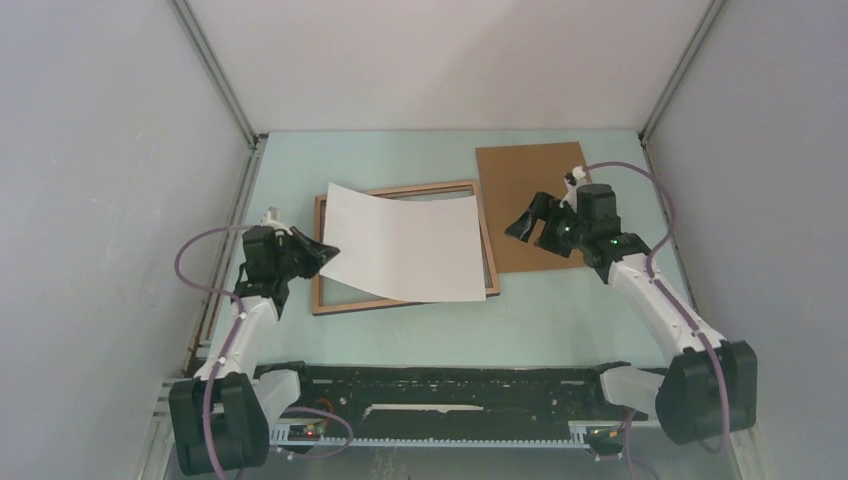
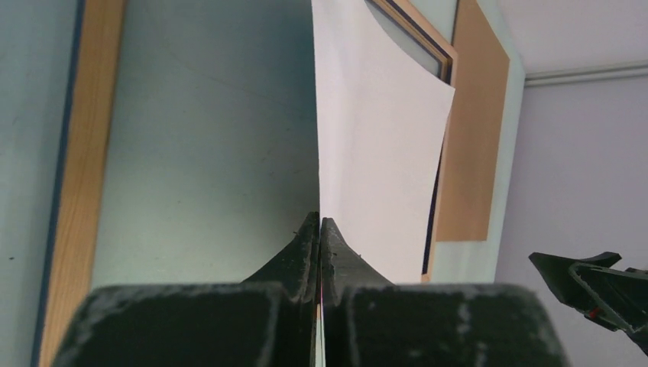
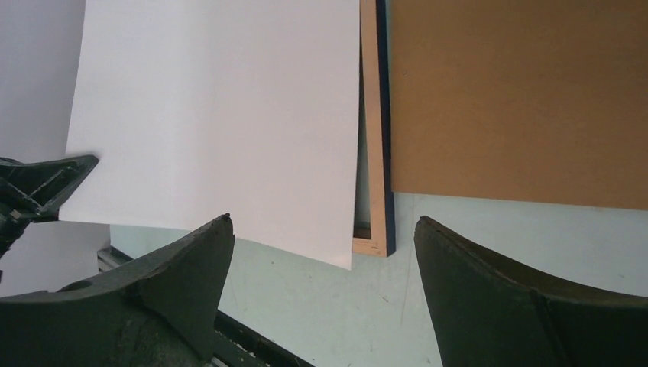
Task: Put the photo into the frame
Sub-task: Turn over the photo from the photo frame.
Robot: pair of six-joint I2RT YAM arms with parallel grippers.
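Note:
The photo [image 1: 405, 245] shows its plain white back and lies bowed over the frame [image 1: 360, 304], a thin wood-brown rectangle flat on the table. My left gripper [image 1: 325, 255] is shut on the photo's left edge, and the sheet runs out from between the closed fingertips in the left wrist view [image 2: 319, 222]. There the photo [image 2: 382, 153] stands away from the table above the frame's rail [image 2: 76, 153]. My right gripper [image 1: 530, 222] hovers open and empty at the frame's right side. In the right wrist view, this gripper [image 3: 322, 220] faces the photo [image 3: 214, 115] and the frame's rail [image 3: 374, 153].
A plain brown backing board [image 1: 530, 200] lies flat at the back right, partly under my right gripper; it also shows in the wrist views [image 3: 520, 99] [image 2: 474, 138]. Grey walls enclose the table on three sides. A black rail [image 1: 440, 385] runs along the near edge.

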